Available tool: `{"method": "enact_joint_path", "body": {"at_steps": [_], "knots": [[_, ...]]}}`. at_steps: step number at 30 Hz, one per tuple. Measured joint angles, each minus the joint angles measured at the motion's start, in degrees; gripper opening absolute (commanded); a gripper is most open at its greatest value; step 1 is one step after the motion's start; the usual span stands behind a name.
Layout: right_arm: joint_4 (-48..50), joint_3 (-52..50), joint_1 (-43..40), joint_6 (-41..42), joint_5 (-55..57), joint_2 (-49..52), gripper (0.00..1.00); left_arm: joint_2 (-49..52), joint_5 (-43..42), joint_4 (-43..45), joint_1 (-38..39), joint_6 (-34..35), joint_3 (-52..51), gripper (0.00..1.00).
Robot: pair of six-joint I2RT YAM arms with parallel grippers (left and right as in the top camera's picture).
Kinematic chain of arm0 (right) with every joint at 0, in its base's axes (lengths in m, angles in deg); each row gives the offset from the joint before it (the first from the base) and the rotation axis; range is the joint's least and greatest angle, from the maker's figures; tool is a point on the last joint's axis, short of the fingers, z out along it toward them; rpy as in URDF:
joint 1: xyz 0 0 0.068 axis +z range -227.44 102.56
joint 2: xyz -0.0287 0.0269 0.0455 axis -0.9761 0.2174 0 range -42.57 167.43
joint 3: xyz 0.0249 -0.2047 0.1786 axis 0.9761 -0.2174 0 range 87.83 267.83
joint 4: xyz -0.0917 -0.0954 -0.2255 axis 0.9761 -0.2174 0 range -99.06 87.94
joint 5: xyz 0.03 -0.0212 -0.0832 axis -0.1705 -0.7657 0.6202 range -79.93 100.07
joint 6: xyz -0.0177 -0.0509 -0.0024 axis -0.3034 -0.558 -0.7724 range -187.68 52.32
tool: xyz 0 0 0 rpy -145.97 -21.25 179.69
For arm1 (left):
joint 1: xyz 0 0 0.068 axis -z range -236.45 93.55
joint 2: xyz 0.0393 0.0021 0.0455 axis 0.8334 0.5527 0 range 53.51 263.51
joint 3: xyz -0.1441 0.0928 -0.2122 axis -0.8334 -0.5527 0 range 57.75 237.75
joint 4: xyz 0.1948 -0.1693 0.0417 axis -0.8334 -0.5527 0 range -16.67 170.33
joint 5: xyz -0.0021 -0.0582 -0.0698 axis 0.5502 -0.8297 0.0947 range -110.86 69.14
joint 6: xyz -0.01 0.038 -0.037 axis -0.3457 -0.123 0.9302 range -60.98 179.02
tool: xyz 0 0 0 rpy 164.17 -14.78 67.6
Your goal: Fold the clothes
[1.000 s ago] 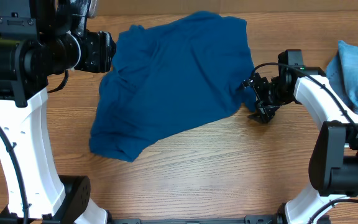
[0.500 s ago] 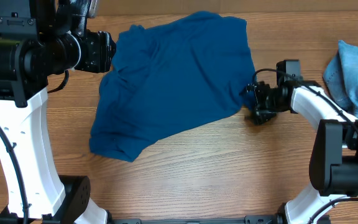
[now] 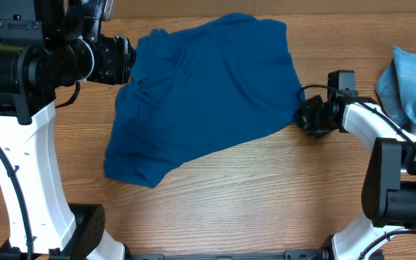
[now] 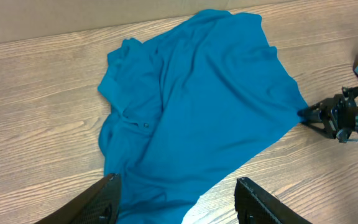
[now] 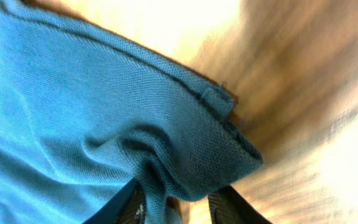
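A deep-blue shirt [image 3: 208, 94] lay spread and rumpled across the middle of the wooden bench [image 3: 251, 202]. The right tool [image 3: 305, 115] was clamped on the shirt's right-hand corner, the fabric bunched between its jaws. The left tool [image 4: 176, 208] hung raised by the shirt's left edge, jaws apart and empty. A light-blue denim garment [image 3: 414, 87] sat at the bench's right edge.

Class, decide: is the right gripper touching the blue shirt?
Touching. The right wrist view shows the blue shirt corner bunched between the right gripper fingers.
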Motion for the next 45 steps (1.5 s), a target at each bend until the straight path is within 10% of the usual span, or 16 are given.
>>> {"method": "enact_joint_path", "body": {"at_steps": [7,8,15,27,39,45], "knots": [[4.98,-0.02,-0.07,-14.27,4.37,0.00,0.42,0.00,0.07,0.00,0.00,0.00,0.00,0.67],[4.87,0.00,-0.07,-17.09,5.46,0.00,0.61,0.00,0.09,0.02,0.00,0.00,0.00,0.67],[-0.57,1.77,-0.09,-21.70,8.85,0.00,0.89,0.00,0.26,0.00,0.00,0.00,0.00,0.67],[-2.56,2.05,-1.55,-14.10,6.95,0.00,0.72,0.00,0.28,0.00,0.00,0.02,0.00,0.66],[-2.10,2.05,-2.08,6.62,2.40,0.00,0.88,0.00,0.28,0.00,0.00,0.00,0.00,0.66],[-2.10,2.05,-7.85,8.70,1.11,0.00,0.72,0.00,0.24,0.00,0.00,0.00,0.00,0.66]]}}
